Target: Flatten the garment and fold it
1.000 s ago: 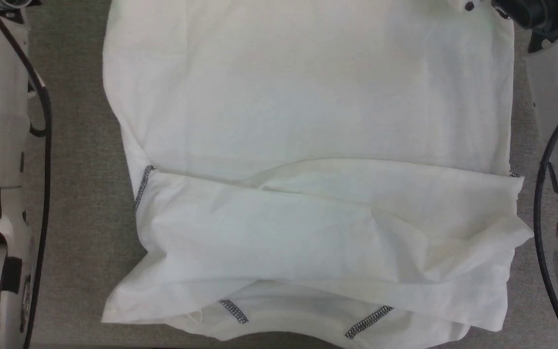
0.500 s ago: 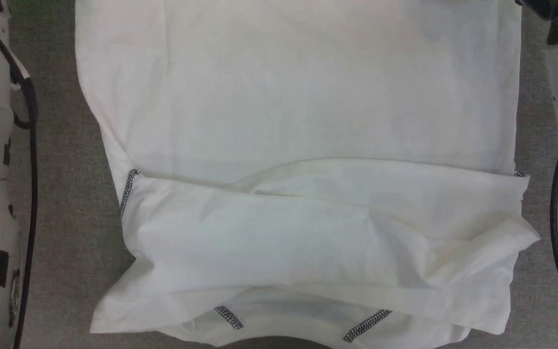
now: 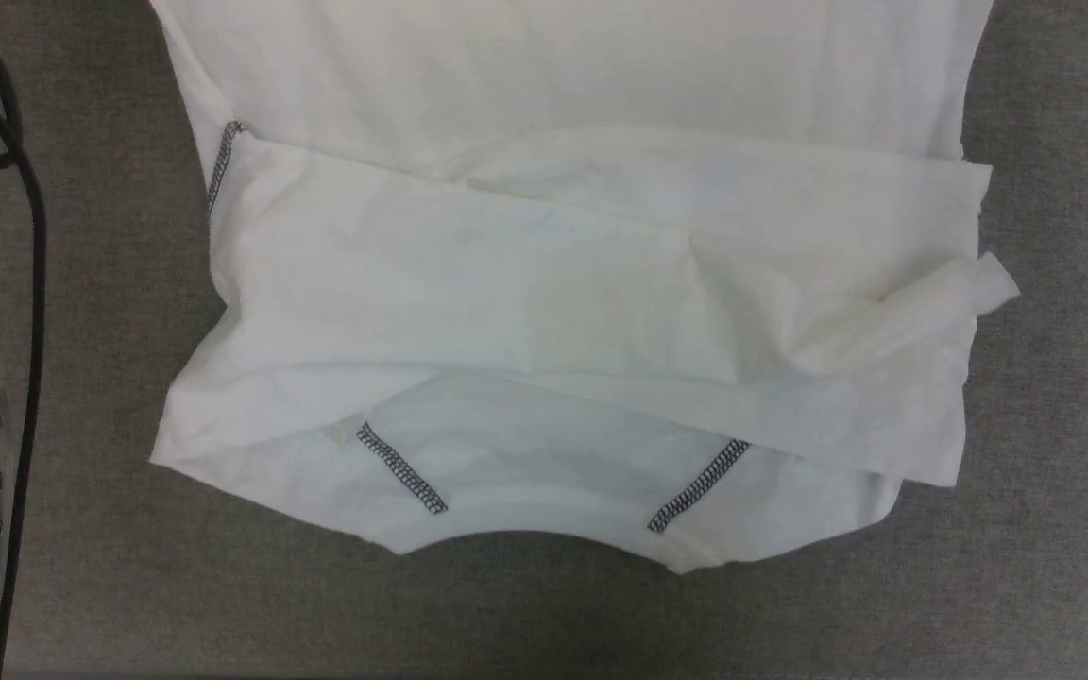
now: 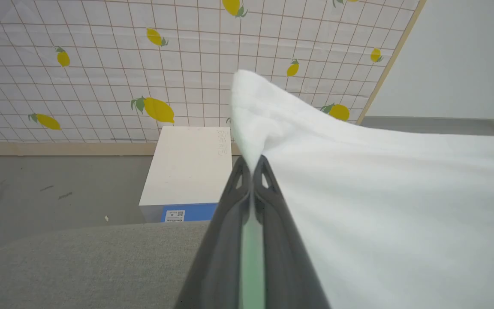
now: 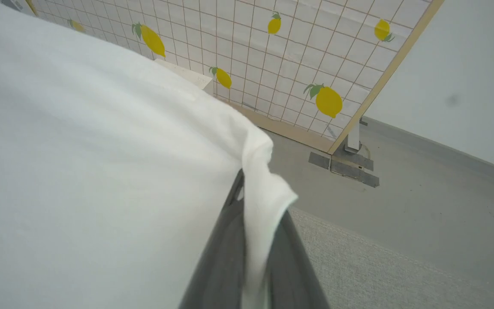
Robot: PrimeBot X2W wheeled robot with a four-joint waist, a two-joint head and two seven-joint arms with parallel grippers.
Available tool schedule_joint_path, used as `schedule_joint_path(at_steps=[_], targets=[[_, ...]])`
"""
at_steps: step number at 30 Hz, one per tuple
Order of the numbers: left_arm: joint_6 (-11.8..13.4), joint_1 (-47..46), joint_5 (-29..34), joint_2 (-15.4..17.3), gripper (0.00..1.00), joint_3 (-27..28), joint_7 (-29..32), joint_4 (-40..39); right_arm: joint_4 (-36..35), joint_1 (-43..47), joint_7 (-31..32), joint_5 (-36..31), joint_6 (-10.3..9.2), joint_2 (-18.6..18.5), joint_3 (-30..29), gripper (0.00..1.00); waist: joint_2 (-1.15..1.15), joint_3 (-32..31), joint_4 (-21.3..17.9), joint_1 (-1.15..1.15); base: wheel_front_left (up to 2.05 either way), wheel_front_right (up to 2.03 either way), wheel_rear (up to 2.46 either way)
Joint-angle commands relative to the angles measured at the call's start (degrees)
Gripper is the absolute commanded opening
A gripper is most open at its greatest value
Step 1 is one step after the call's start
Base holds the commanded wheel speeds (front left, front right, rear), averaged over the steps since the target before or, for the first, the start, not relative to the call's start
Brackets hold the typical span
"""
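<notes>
White soft cloth is pinched tight in your left gripper [image 4: 252,165], jaws shut on one corner of the garment [image 3: 544,283], which lies on the grey table [image 3: 110,378]. Your right gripper [image 5: 247,189] is shut on another corner. Bring both over evenly and low, so no wrinkles form. Count one garment, two grippers, three dark stitch lines [image 3: 402,467]
</notes>
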Motion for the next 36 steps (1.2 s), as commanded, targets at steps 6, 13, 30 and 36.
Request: schedule_joint_path(at_steps=[6,13,30,36], targets=[[-1.11,4.9,-2.92,-1.23,0.0,-5.47,-6.98,2.44,3.33,4.75,-4.65,2.12,-0.08,0.09,1.21,0.0,0.0,-7.41,1.28,0.0,0.0,0.0,0.0],[-1.15,15.52,-10.07,2.11,0.0,-14.83,-12.71,-4.73,1.54,14.23,-7.44,9.33,-0.08,-1.97,2.24,0.0,0.0,-17.4,3.23,0.0,0.0,0.0,0.0],[3.39,52.42,-22.48,5.96,0.0,-16.76,-20.36,-17.22,-13.66,49.83,-0.49,20.59,-0.08,-2.55,-2.67,0.0,0.0,-32.01,3.91,0.0,0.0,0.0,0.0],[5.21,59.81,-25.79,4.93,0.0,-17.08,-19.21,-17.49,-16.95,57.29,1.36,20.99,-0.08,-1.08,-5.37,0.0,0.0,-32.03,3.39,0.0,0.0,0.0,0.0]])
